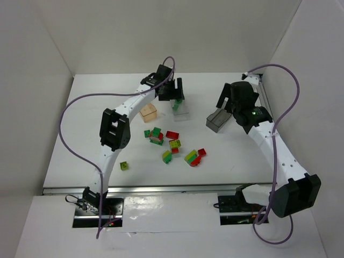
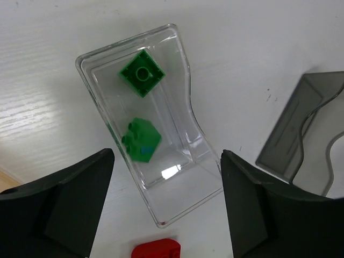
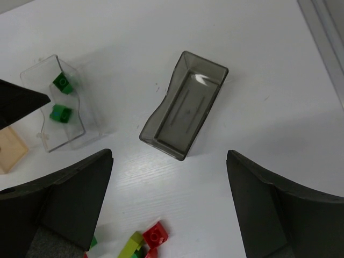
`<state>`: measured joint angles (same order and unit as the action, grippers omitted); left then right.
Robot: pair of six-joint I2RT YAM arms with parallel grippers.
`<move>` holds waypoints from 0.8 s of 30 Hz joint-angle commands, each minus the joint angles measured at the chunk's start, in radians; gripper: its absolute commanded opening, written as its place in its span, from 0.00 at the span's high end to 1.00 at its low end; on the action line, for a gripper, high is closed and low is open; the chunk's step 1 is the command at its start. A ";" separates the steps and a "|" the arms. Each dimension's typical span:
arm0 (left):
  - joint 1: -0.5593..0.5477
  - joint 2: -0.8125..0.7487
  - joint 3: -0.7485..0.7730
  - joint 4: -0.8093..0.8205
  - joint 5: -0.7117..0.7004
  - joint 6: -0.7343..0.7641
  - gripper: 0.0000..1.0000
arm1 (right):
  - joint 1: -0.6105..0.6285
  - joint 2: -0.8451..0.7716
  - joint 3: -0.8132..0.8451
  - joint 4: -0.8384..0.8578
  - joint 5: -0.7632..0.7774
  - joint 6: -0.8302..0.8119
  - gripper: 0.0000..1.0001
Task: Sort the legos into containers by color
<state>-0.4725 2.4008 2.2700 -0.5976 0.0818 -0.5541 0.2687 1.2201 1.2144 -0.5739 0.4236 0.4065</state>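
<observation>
White walls close in a white table [image 1: 80, 123] on three sides, with both arms reaching out over it from the near edge.

Of the left arm [image 1: 115, 129], the left fingers [image 2: 64, 204] stand spread wide and hold nothing. The right arm [image 1: 279, 156] carries the right fingers [image 3: 59, 204], also spread wide and empty.

A clear bin [image 2: 177, 43] lies on the table below the gap between the left fingers and runs on ahead of their tips. The smoky dark grey bin [image 3: 185, 107] sits below and ahead of the gap between the right fingers, apart from both, with nothing seen in it. From the left wrist it shows off past the right-hand finger; from the right wrist the clear bin shows off past the left-hand one. An orange-tan bin [image 1: 148, 111] stands just beside the left fingers, on the side away from the right arm.

Most of the legos lie in a loose pile [image 1: 172, 145] of red, green and yellow-green bricks, nearer the bases than either pair of fingers. One green brick [image 2: 142, 73] rests at the far end of the clear bin, a second green brick [image 2: 142, 140] nearer the fingertips. A red brick [image 2: 156, 250] lies on the table between the left fingers, outside the bin. A lone yellow-green brick [image 1: 124, 165] sits well apart, beside the left arm.
</observation>
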 commanded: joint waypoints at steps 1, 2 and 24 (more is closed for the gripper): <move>-0.006 -0.100 -0.041 0.038 0.038 -0.015 0.10 | -0.006 0.007 -0.024 0.021 -0.113 0.000 0.06; -0.006 -0.167 -0.096 0.047 0.038 -0.015 0.12 | -0.006 0.016 -0.045 0.035 -0.143 0.000 0.06; 0.063 -1.123 -1.285 -0.299 -0.373 -0.371 0.00 | 0.492 0.257 -0.070 0.197 -0.205 0.000 0.01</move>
<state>-0.4129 1.3224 1.0496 -0.7597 -0.2619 -0.7696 0.7586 1.4742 1.1053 -0.4225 0.1555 0.4030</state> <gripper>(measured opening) 0.986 0.991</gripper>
